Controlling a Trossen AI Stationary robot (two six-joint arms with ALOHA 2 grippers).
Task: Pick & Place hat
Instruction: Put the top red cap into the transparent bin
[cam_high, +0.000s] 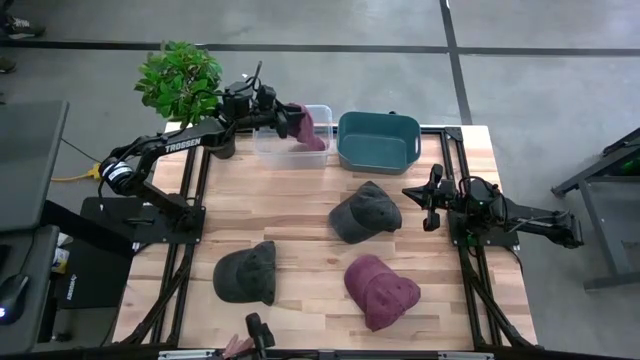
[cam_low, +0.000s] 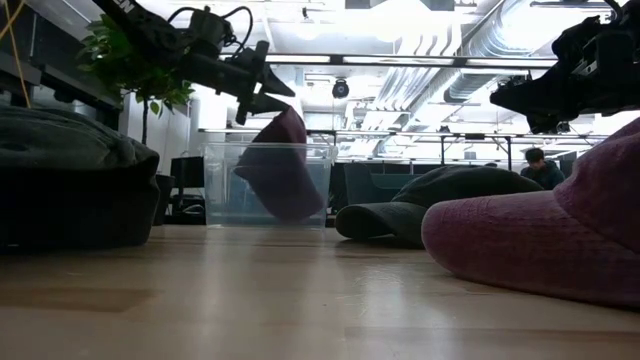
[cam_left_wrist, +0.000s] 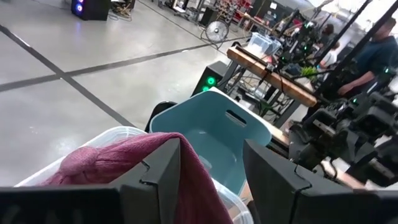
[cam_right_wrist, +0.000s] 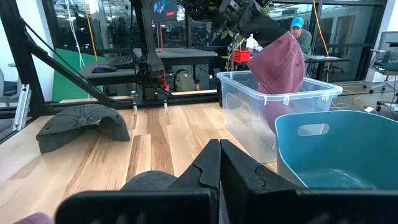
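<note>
Spread apart, the fingers (cam_left_wrist: 155, 180) of the left gripper (cam_high: 283, 120) show a clear gap in the left wrist view, with the maroon hat (cam_high: 312, 128) draped against one finger; whether that finger still grips the cloth cannot be told. Closed tight on nothing, the right gripper (cam_high: 428, 205) hovers at about 3 o'clock over the table's right edge.

Working from the near edge of the wooden table (cam_high: 300, 215) outward: a second maroon cap (cam_high: 380, 290) lies at roughly 5 o'clock, and a dark grey cap (cam_high: 246, 272) at 7 o'clock. Nearer the middle, toward 2 o'clock, sits another dark cap (cam_high: 364, 212), just beside the right gripper's reach. At 12 o'clock along the far edge stand two bins side by side: a clear plastic bin (cam_high: 290, 140) and a teal bin (cam_high: 378, 142) to its right.

The maroon hat hangs over the clear bin, its lower part already down inside the walls, as the low view shows (cam_low: 280, 165).

A potted green plant (cam_high: 180, 80) stands at 11 o'clock at the table's far left corner. Beyond the table the floor is grey concrete crossed by dark lines. The room behind holds desks, monitors and ceiling ducts, and a person (cam_right_wrist: 302, 34) in a blue cap sits in the background.
</note>
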